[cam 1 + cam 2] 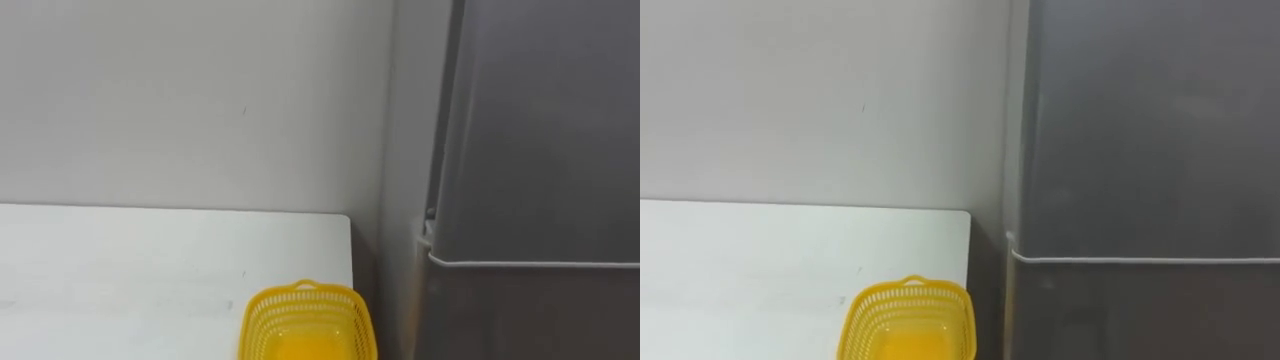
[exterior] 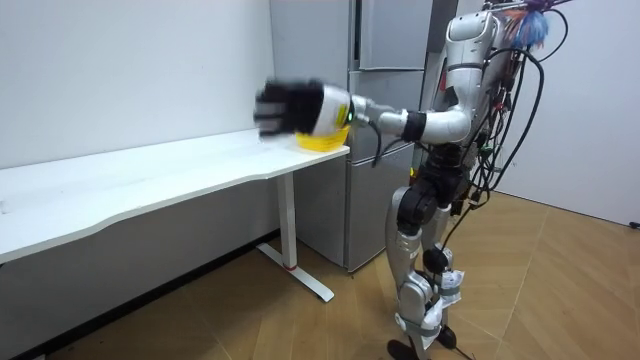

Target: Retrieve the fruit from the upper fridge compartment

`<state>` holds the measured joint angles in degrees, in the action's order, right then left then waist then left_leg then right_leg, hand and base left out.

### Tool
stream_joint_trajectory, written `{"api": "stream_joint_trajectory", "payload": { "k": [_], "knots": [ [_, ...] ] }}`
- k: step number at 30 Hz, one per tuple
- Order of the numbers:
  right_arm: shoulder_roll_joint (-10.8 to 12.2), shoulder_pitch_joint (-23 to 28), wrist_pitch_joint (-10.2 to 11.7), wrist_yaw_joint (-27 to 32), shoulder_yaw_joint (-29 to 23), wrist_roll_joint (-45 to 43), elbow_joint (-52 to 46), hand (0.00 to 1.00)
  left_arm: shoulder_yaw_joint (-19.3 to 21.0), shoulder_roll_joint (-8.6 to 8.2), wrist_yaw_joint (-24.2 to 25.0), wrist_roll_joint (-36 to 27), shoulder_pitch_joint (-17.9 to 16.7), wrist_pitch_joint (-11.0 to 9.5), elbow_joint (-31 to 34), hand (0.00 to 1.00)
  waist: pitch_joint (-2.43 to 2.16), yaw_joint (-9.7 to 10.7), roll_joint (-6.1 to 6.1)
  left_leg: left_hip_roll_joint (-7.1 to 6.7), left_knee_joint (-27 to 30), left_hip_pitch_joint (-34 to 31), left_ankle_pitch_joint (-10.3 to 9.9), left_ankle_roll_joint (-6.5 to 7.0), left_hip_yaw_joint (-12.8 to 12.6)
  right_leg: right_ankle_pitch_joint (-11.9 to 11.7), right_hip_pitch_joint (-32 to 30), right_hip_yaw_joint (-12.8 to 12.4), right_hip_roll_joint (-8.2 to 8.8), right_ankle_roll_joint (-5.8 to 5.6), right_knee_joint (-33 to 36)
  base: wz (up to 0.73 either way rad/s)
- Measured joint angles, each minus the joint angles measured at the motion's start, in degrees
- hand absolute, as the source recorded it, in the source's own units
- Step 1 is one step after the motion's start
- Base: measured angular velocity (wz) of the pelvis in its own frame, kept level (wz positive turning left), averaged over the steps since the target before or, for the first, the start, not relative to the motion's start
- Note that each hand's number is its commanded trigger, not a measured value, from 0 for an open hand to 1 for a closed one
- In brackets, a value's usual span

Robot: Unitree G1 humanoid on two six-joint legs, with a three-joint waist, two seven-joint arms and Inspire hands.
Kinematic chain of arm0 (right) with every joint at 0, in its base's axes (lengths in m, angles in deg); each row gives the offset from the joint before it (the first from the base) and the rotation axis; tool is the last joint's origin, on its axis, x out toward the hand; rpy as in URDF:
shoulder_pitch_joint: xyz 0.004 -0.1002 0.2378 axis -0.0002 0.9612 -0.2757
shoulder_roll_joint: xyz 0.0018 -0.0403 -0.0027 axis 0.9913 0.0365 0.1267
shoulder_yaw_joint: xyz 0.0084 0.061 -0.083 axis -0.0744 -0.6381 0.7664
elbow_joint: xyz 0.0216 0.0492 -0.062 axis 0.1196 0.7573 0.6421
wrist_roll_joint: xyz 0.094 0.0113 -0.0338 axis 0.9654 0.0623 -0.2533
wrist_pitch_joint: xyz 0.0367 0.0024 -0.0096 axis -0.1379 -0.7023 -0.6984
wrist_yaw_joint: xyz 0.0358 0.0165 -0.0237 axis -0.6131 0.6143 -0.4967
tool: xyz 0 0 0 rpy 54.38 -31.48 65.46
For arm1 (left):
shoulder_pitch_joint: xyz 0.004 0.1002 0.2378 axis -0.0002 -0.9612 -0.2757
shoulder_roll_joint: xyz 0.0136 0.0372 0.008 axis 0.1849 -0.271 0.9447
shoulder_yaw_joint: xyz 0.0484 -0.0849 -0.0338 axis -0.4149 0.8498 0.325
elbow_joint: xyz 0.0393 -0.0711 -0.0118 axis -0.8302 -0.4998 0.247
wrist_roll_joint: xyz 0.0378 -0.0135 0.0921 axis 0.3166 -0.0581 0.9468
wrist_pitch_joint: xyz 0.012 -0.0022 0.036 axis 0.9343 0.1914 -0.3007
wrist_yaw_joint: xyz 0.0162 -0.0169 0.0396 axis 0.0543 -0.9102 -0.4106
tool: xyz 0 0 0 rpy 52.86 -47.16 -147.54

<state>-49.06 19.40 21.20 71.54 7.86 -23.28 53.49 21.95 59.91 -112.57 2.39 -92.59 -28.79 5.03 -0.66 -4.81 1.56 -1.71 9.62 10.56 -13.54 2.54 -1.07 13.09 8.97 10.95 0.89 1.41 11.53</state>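
One robot hand point(image 2: 290, 108) hangs blurred by the yellow basket point(image 1: 305, 322) on the worktop point(image 1: 150, 260); spread or curled, I cannot tell. A sweep could knock it off

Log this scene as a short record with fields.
fridge: grey, doors look shut
table: white, against the wall, left of the fridge
basket: yellow, on the table's corner nearest the fridge
left hand: out at table height, in front of the basket in the room view; blurred
robot: stands before the fridge
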Motion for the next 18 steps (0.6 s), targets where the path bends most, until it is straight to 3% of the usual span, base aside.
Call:
{"api": "stream_joint_trajectory", "payload": {
  "k": [4,10,13,15,18],
  "knots": [
    [0.02,0.69,0.81,-0.23,0.03,0.12,0.32,0.0,0.04,1.33,1.2,1.61,1.03,-2.03,7.89,0.0,0.36,0.3,0.45,0.01,0.02,-0.15,-0.01,0.02,0.19,0.01,0.08,0.11,0.01,-0.01,-0.12,0.0],
    [0.1,0.84,1.19,-2.48,-0.12,-2.1,0.69,0.0,0.08,1.85,9.77,1.31,2.24,-3.96,15.76,0.0,0.55,2.05,0.85,0.0,0.19,-0.48,0.0,0.01,0.65,0.07,0.17,0.38,-0.09,0.01,-0.54,0.04],
    [0.08,0.01,1.64,-3.27,-0.12,-2.05,2.11,0.0,-2.6,1.92,14.53,0.33,2.61,-3.98,18.49,0.0,0.75,3.13,0.48,-0.11,0.49,-0.47,0.0,0.01,1.28,0.08,0.66,0.68,-0.01,-0.01,-0.84,0.09],
    [0.1,-0.74,1.62,-4.21,-1.08,-2.68,3.01,0.0,-6.17,2.0,19.31,0.32,4.9,-3.85,19.04,0.0,0.94,3.72,0.06,-0.22,1.19,-1.05,-0.02,0.04,1.53,0.15,0.55,0.84,0.1,-0.12,-0.85,0.07],
    [0.06,-1.65,1.61,-5.03,-2.87,-4.49,2.75,0.0,-8.27,2.02,24.84,-0.57,7.97,-3.53,20.59,0.0,1.14,4.91,-0.25,-0.06,1.2,-2.2,-0.03,0.04,1.47,-0.02,-0.85,0.5,-0.1,-0.03,-0.65,-0.03]
  ]
}}
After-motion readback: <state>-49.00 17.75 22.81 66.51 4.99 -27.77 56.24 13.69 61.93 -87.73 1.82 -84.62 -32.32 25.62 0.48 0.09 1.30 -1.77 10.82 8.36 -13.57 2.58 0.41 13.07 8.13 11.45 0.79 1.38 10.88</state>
